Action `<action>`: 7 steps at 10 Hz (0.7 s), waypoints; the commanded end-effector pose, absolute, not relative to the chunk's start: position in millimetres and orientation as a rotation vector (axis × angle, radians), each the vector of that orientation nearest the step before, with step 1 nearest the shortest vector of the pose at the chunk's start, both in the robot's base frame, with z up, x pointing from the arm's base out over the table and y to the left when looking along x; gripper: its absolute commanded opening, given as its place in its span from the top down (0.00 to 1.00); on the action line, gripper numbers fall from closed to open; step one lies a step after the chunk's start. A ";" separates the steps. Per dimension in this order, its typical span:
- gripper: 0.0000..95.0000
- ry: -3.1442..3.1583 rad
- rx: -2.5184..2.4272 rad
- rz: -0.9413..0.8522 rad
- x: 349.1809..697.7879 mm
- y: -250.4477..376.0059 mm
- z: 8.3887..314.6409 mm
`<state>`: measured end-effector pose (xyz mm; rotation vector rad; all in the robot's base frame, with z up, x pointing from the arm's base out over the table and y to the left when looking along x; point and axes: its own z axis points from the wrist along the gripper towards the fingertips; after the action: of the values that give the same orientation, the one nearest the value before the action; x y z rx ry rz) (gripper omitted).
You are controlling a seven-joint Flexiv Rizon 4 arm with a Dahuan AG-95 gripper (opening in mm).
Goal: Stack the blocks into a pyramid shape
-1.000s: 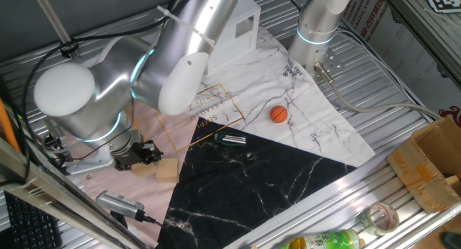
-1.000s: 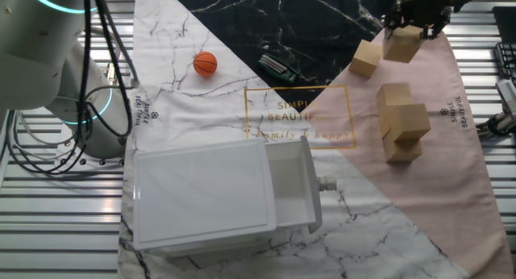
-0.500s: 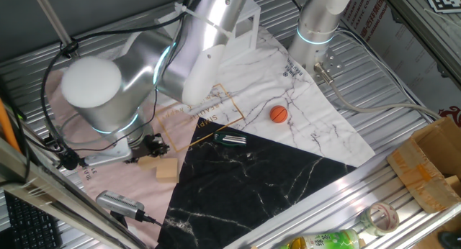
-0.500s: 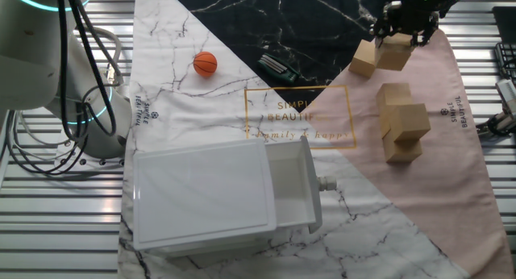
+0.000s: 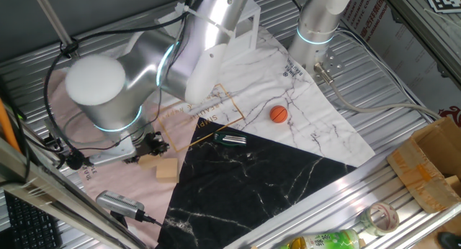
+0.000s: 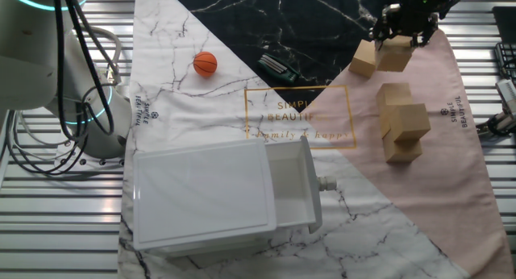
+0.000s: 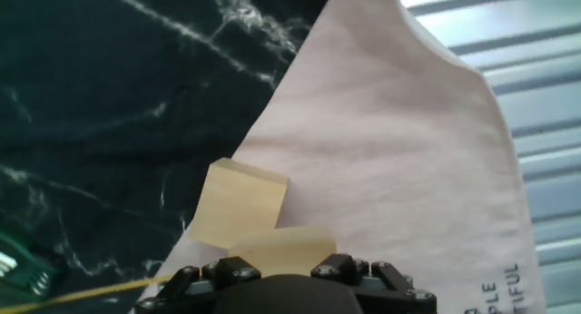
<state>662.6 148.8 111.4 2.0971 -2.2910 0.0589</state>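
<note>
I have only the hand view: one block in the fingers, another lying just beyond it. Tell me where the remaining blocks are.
Observer: The other blocks sit in a tight cluster further along the pink cloth, partly stacked, apart from the held block and the loose block.
Operator: Name whatever else lies on the cloths.
Observer: An orange ball rests on the white marble cloth, well away from the gripper.
Operator: Go on.
Observer: A white drawer cabinet stands on that marble cloth too, its open drawer facing the cluster.
</note>
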 end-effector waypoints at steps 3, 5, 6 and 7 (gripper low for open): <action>1.00 -2.268 2.215 0.096 662.0 145.2 112.9; 1.00 -2.275 2.196 0.091 663.0 142.0 112.7; 1.00 -2.282 2.188 0.088 663.3 140.8 112.8; 1.00 -2.283 2.184 0.089 663.9 138.9 112.6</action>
<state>663.2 137.3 112.0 2.2099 -2.2875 0.0985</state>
